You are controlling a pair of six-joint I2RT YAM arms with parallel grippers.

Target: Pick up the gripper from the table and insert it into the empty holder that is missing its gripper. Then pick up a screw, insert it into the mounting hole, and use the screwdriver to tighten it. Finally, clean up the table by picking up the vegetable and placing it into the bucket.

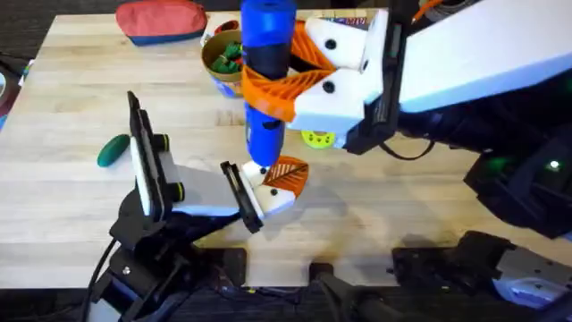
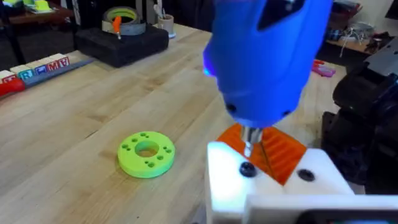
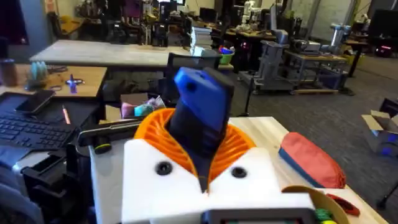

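We have the screwdriver [image 1: 265,80] clamped between our right gripper's [image 1: 299,67] orange-padded jaws, standing nearly upright over the middle of the worktop [image 1: 429,206], its thin bit coming down onto a dark screw [image 2: 247,168] seated in the white holder [image 2: 273,186]. The orange gripper [image 1: 288,173] wedge sits at the end of that holder, and the holder is part of our left gripper [image 1: 255,201] itself, though we cannot tell how its jaws stand. We judge this to be the tightening step, with the clean-up not yet begun: the vegetable [image 1: 113,149] lies on the worktop to the left, well apart from the bucket [image 1: 223,58] at the far edge beside the red pouch [image 1: 161,20]. The main risk we see is the bit slipping off the screw head, since the driver is held high on its body and any small tilt would walk the tip sideways onto the white plastic or the orange wedge. Pressing down off-axis could also push the left gripper itself aside, cross-threading the screw or popping the wedge loose. The lime-green disc [image 2: 147,154] lies close by and could be knocked if the left gripper skids.
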